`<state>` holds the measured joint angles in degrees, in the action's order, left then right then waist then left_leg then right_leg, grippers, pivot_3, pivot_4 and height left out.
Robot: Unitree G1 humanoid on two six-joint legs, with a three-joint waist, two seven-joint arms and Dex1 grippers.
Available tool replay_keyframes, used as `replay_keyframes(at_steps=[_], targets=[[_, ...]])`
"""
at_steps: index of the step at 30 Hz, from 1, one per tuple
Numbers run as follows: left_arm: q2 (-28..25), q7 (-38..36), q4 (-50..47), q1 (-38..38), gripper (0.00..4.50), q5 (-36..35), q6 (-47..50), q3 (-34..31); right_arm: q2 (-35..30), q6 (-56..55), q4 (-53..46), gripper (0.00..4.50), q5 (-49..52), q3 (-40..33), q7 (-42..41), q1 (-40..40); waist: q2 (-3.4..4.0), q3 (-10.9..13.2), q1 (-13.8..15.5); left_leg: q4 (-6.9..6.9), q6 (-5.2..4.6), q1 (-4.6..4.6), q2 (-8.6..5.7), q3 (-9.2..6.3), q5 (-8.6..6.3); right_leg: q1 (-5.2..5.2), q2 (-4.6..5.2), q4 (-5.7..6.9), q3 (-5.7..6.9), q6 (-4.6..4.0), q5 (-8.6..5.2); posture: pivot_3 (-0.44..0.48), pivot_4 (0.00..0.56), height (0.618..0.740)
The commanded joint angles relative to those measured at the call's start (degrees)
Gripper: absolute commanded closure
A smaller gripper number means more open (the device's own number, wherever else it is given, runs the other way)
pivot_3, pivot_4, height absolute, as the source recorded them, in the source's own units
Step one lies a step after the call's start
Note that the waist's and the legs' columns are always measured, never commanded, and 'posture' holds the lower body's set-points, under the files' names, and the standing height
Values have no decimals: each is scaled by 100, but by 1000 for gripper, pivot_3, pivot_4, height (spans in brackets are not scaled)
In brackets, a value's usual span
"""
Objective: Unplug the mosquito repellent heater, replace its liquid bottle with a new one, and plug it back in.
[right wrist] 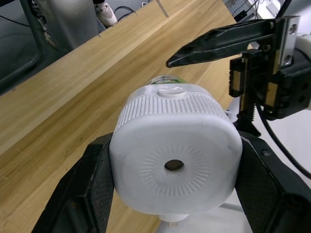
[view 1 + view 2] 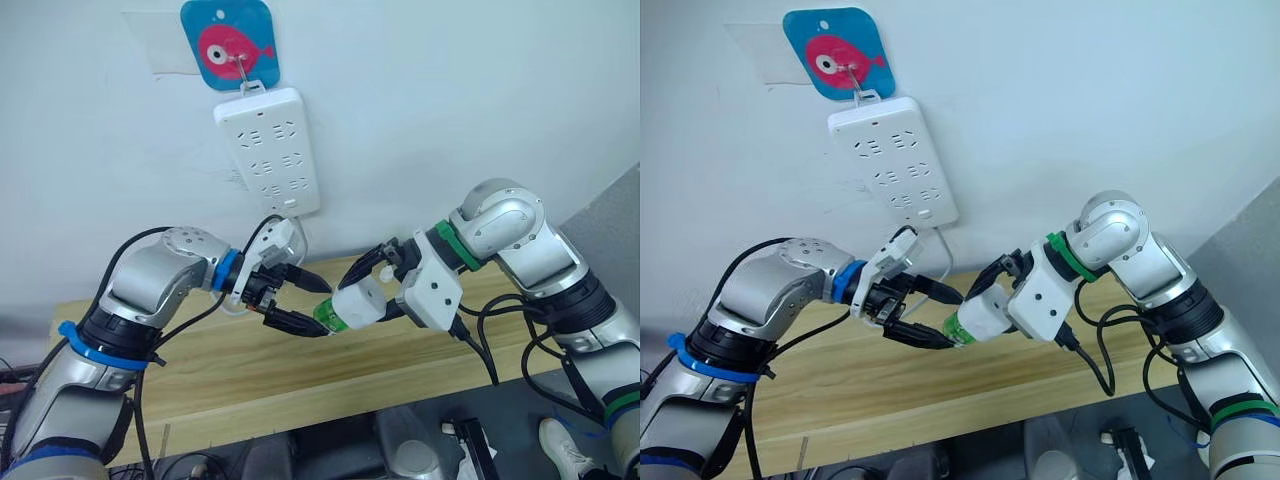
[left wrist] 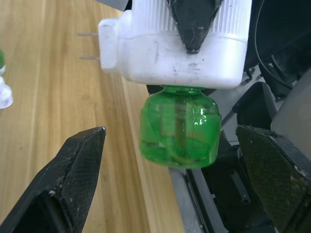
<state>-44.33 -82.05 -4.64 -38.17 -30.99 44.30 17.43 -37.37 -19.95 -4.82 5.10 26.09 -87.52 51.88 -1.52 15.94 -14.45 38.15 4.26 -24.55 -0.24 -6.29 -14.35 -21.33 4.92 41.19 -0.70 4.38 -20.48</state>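
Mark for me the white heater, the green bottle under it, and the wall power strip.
White rounded plastic mosquito repellent heater [image 1: 175, 165], right wrist view, domed end by the vent hole.
Green translucent liquid bottle [image 3: 177, 131], left wrist view, middle of its body.
Long white multi-socket power strip [image 2: 268, 150], left eye view, middle sockets.

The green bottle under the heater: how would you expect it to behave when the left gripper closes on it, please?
The green bottle looks smooth, glossy and round, so the fingers may slip. It looks like thin, clear plastic, so probably light. Held in the heater, it should stay put.
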Motion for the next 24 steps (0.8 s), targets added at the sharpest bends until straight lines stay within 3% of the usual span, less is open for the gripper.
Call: replay_keyframes(at_steps=[1, 16, 20, 24], targets=[[42, -105, -49, -32, 0, 73, -80, 63, 35, -147, -85, 1534, -31, -20, -21, 130, 0, 0, -3, 0, 0, 0, 0, 0, 0, 0, 0, 1, 0, 0, 0, -262, 195, 740], [293, -241, 87, -186, 0, 117, -44, 84, 38, -206, -93, 1534, -99, -1, 4, 52, 0, 0, -11, 7, 0, 1, 0, 0, 0, 0, 0, 6, -1, 0, 0, -269, 202, 740], [301, -293, 103, -162, 890, 87, 19, 107, 48, -228, -83, 1534, -120, 9, 18, 55, 0, 0, -11, 9, -1, 1, -1, -1, 0, 1, 0, 7, -1, 0, 0, -269, 202, 740], [294, -332, 110, -126, 2182, 117, 6, 112, 47, -206, -109, 1534, -117, 13, 23, 88, 1, 0, -10, 10, -1, 1, 0, -2, 0, 1, 0, 7, 0, 0, 0, -269, 202, 740]])
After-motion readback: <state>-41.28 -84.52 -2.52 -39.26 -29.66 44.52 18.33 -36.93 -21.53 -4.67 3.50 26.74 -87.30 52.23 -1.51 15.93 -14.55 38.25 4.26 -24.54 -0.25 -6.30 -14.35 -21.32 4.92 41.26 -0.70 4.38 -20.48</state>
